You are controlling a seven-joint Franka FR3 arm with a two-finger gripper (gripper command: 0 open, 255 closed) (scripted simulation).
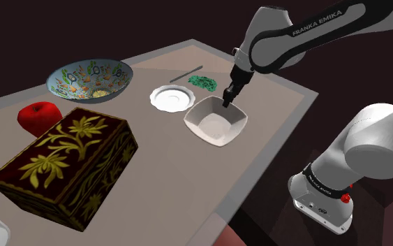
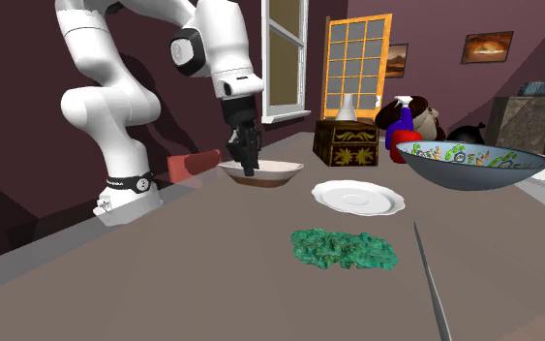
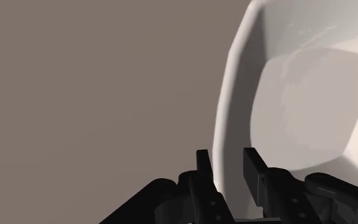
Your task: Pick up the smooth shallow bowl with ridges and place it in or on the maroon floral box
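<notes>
The maroon floral box (image 1: 65, 164) sits closed at the shoulder view's left, with the patterned bowl (image 1: 90, 79) behind it. Further right, the white shallow bowl (image 1: 212, 126) rests on the table (image 1: 271, 147). The gripper (image 1: 226, 103) straddles its far rim; I cannot tell whether it pinches.

White bowl (image 1: 216, 124), maroon box (image 1: 69, 164) with gold flowers, red apple (image 1: 38, 117)

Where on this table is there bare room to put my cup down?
The widest bare stretch of table lies between the maroon floral box and the white bowl, reaching the edge at the shoulder view's lower right. Behind it are the patterned bowl, white plate and green heap.
</notes>
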